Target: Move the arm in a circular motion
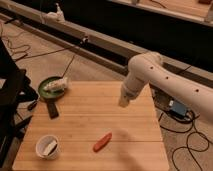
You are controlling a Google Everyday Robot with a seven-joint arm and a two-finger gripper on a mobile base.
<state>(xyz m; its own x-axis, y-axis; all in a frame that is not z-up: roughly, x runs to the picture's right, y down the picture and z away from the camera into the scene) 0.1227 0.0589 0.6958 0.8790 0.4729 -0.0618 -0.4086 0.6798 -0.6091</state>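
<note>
Arm (170,82) reaches in from the frame's right, its gripper (123,101) hanging above the wooden table (85,115) right of centre, clear of the sausage (102,142), probably to circle freely; whether it is open cannot be told, but there is nothing to be seen in it.

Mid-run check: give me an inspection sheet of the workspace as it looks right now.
Surface: wooden table, light planks.
Job's things: white arm reaching in from the right, elbow above the far edge.
Clutter: green pan holding a white object, white cup, red sausage-like item.
Gripper: gripper points down over the table's right half.
Cables: cables on the floor at right.
Surroundings: dark ledge behind, blue box on the floor.
</note>
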